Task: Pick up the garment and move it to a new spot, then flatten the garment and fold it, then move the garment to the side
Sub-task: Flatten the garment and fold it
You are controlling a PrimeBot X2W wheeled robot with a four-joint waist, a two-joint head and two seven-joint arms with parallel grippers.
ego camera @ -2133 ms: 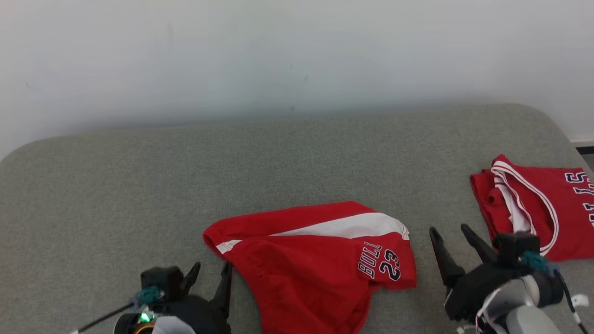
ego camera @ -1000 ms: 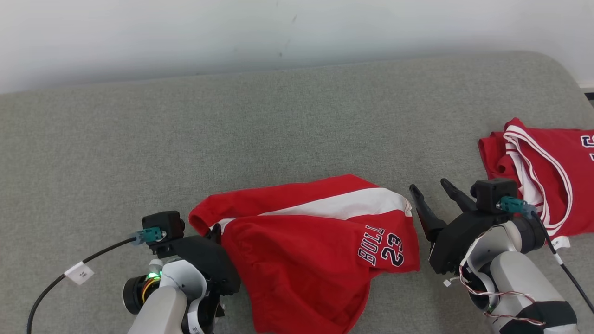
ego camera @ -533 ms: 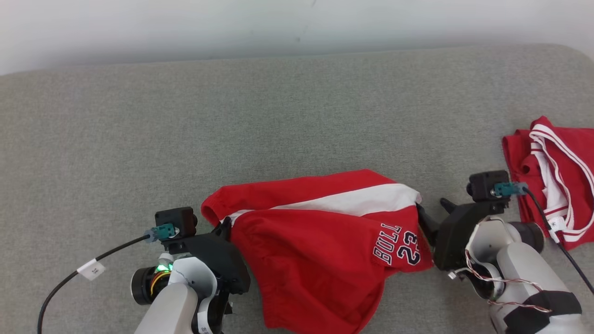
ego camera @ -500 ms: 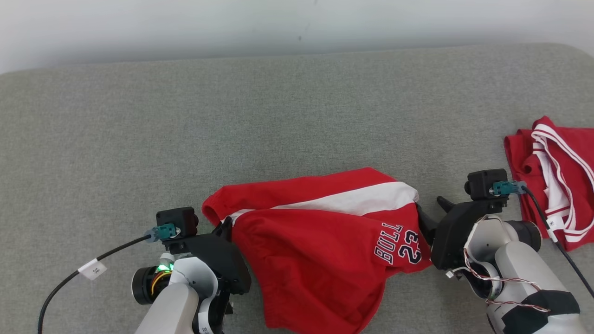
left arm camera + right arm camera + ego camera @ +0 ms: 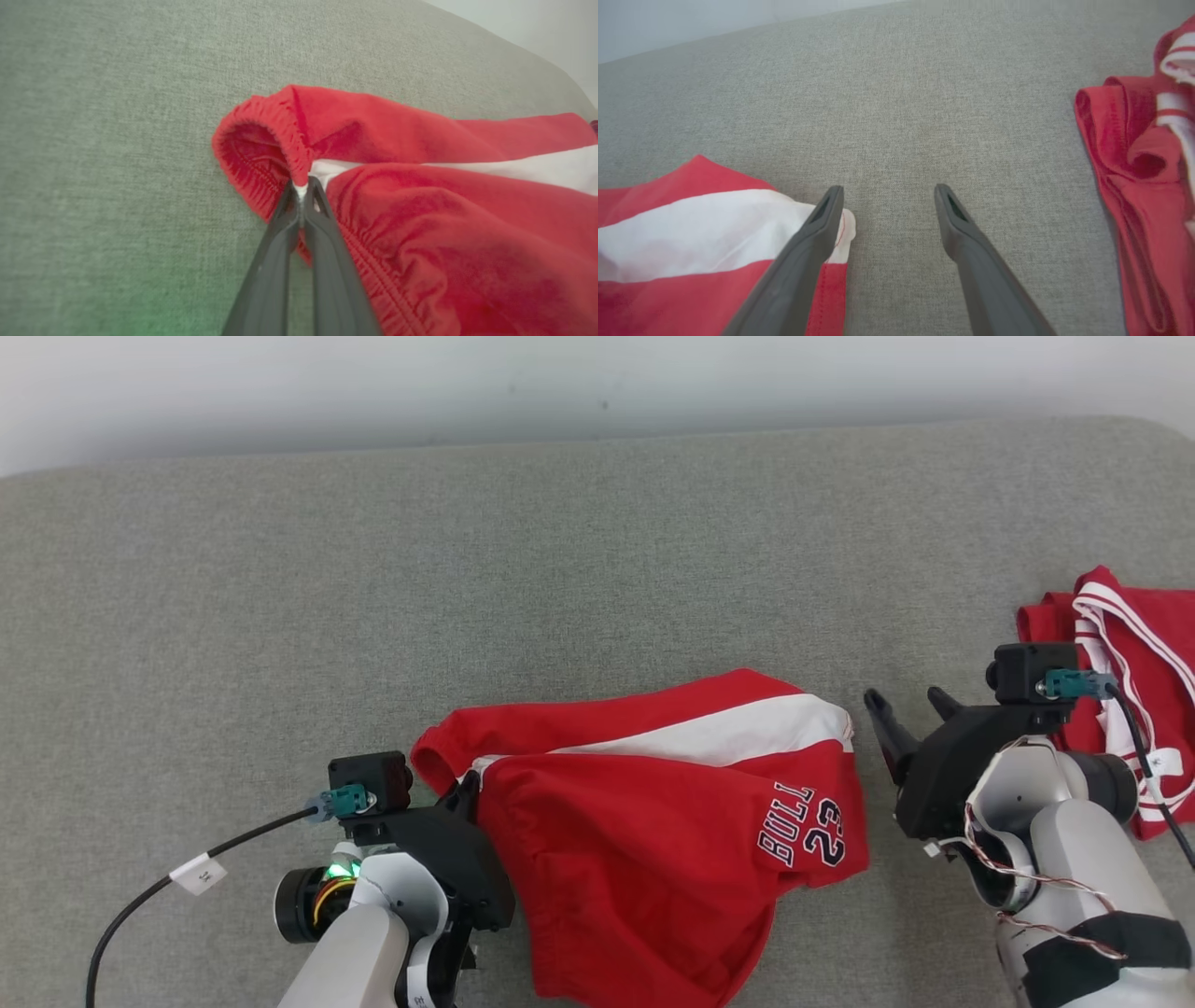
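Lying across the lower middle of the head view, the red shorts (image 5: 644,821) run left to right, the left gripper (image 5: 302,189) clamped on the waistband (image 5: 261,121) at their left end, the right gripper (image 5: 901,698) spread wide just beside the right hem (image 5: 840,224), with open grey cushion (image 5: 467,569) above and 1 red jersey (image 5: 1134,644) at the right edge.

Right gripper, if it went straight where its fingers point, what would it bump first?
Probably only the grey cushion: the open right gripper points across bare fabric. The red shorts lie just beside one finger, the red jersey off to the other side. Depth is hard to judge.
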